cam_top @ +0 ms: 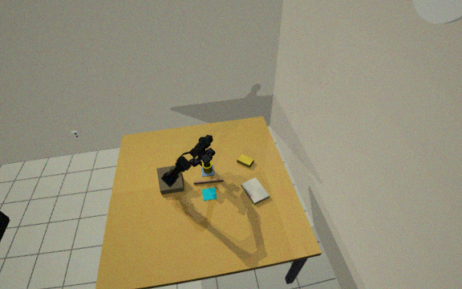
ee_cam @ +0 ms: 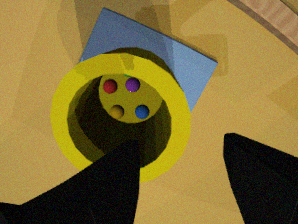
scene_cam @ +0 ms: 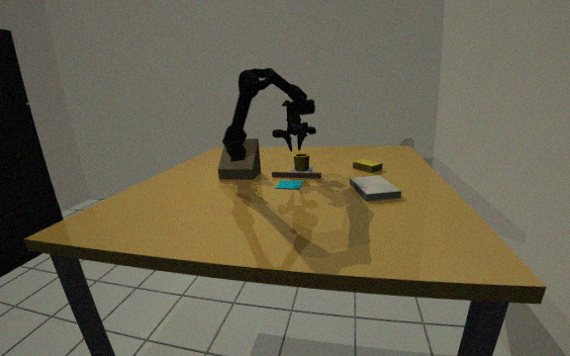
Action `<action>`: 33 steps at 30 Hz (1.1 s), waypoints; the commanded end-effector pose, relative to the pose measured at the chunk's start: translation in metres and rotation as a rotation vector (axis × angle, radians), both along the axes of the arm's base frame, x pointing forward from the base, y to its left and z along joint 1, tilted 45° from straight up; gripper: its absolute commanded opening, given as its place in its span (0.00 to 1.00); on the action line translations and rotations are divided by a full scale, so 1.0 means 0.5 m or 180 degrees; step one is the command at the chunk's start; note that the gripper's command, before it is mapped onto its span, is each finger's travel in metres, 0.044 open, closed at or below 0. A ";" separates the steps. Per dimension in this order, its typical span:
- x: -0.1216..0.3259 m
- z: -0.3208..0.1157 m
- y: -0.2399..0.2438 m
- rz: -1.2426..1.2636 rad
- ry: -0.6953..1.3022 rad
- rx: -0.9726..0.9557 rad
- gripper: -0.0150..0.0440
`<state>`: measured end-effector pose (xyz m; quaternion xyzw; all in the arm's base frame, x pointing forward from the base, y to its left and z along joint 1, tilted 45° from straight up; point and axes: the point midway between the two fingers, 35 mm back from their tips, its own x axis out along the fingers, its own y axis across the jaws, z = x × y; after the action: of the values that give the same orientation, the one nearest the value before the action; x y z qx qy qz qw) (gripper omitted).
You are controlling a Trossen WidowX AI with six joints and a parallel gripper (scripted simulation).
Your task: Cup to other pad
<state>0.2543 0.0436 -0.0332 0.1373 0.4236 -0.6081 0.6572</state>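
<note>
The yellow cup (cam_top: 208,170) (scene_cam: 301,162) (ee_cam: 61,115) stands upright on the blue pad (cam_top: 212,174) (scene_cam: 308,169) (ee_cam: 197,75). Several marbles lie on its floor, among them a red marble (ee_cam: 110,86), a purple marble (ee_cam: 132,84), an orange marble (ee_cam: 117,111) and a blue marble (ee_cam: 142,111). The cyan pad (cam_top: 209,194) (scene_cam: 289,185) is bare. My gripper (scene_cam: 295,150) (ee_cam: 181,147) points down, partly open and empty, with its fingertips above the cup's rim level. In the wrist view one finger overlaps the cup's near rim and the other is off to its right.
A low brown bar (cam_top: 208,182) (scene_cam: 296,175) (ee_cam: 272,21) lies between the two pads. A yellow block (cam_top: 245,160) (scene_cam: 367,165) and a pale book-like slab (cam_top: 255,190) (scene_cam: 375,187) lie on the side of the pads away from the arm's base.
</note>
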 end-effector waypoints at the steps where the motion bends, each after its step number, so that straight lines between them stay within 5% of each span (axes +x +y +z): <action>1: 0.000 -0.007 -0.007 -0.0002 -0.0006 -0.0016 0.54; 33: -0.012 -0.080 -0.080 -0.0002 -0.0007 -0.0023 0.54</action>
<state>0.2490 0.0067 -0.0707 0.1383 0.4209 -0.6104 0.6566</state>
